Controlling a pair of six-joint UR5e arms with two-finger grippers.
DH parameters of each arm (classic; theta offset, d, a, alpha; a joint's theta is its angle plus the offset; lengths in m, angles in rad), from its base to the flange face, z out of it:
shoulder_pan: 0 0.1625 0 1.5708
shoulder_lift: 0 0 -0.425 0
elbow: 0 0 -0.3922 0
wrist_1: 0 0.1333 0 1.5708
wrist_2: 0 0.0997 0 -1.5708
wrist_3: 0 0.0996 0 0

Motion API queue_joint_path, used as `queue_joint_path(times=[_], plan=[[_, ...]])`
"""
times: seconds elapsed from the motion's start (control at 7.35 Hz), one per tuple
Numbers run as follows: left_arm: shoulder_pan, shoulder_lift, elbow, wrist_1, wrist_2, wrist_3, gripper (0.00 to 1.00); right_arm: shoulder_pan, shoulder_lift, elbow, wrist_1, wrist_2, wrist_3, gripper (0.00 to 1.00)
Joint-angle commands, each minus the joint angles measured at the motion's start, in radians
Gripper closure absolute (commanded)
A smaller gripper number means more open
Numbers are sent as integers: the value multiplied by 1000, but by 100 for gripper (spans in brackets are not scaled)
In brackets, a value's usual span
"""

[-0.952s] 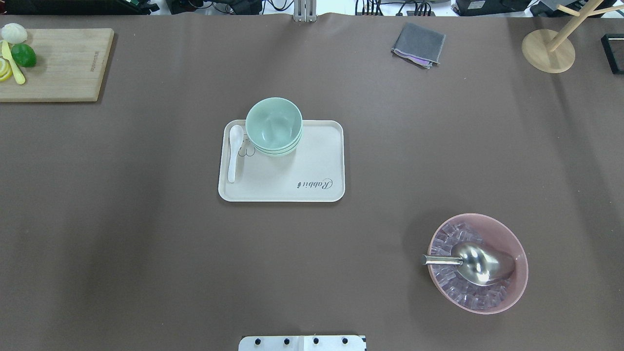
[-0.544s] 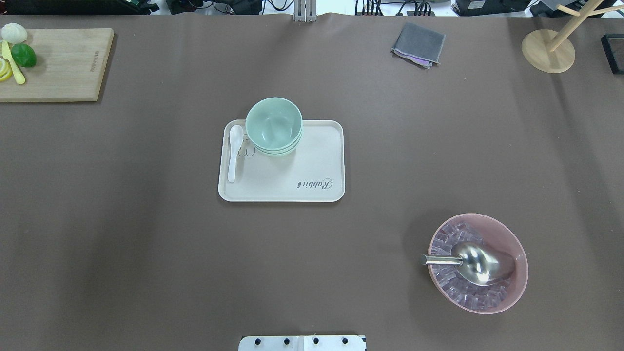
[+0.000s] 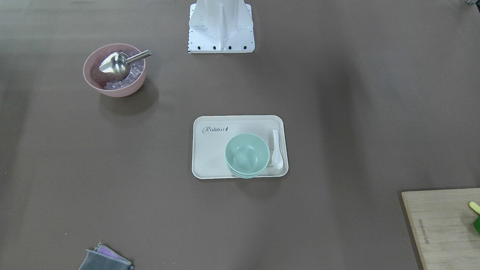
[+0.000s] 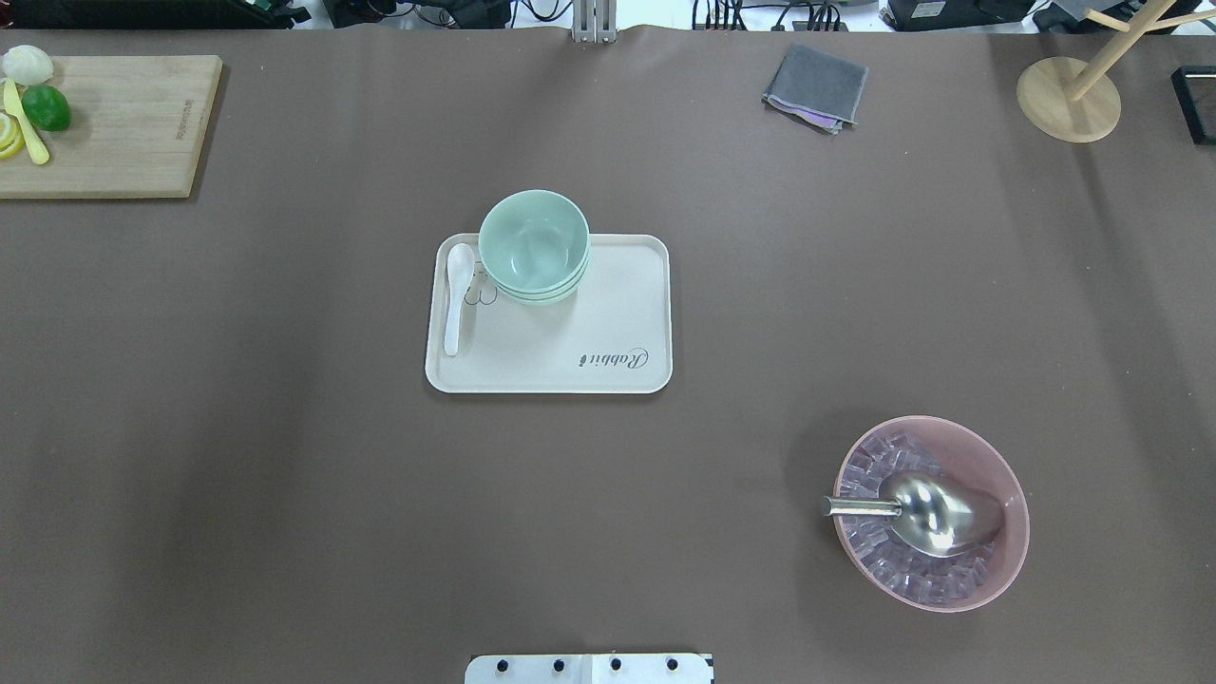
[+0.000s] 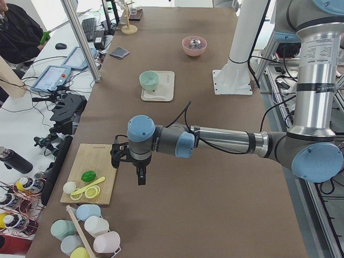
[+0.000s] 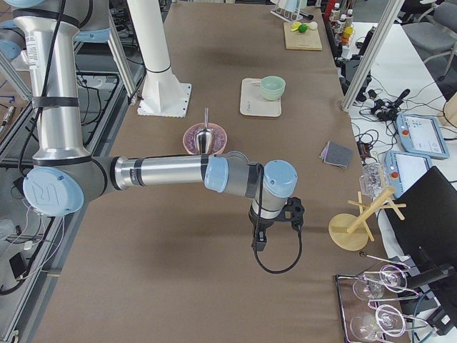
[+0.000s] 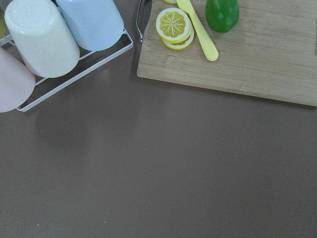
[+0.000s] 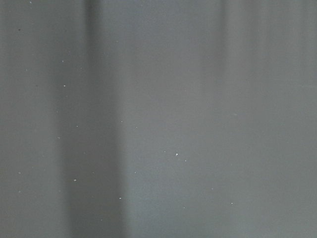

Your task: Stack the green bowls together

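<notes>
The green bowls (image 4: 533,245) sit nested in one stack at the far left corner of a cream tray (image 4: 608,313), beside a white spoon (image 4: 457,294). The stack also shows in the front-facing view (image 3: 247,154), the left view (image 5: 149,80) and the right view (image 6: 272,86). My left gripper (image 5: 141,177) hangs over the table near the cutting board, far from the tray. My right gripper (image 6: 259,243) hangs over bare table beyond the pink bowl. Neither shows in the overhead or front views, so I cannot tell whether they are open or shut.
A pink bowl (image 4: 1022,518) with ice cubes and a metal scoop (image 4: 936,513) stands at the near right. A wooden cutting board (image 4: 123,123) with lime and lemon is far left. A grey cloth (image 4: 815,87) and a wooden stand (image 4: 1069,100) are at the back. Upturned cups (image 7: 44,39) lie in a rack.
</notes>
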Motion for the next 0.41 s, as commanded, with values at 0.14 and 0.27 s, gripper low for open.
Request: queue_joint_path(times=[0.14,0.27], plan=[[1,-1,1,0,0,-2,2,0,2,2,0,1,0,0],[1,-1,1,0,0,-2,2,0,2,11,-1,-1,0,0]])
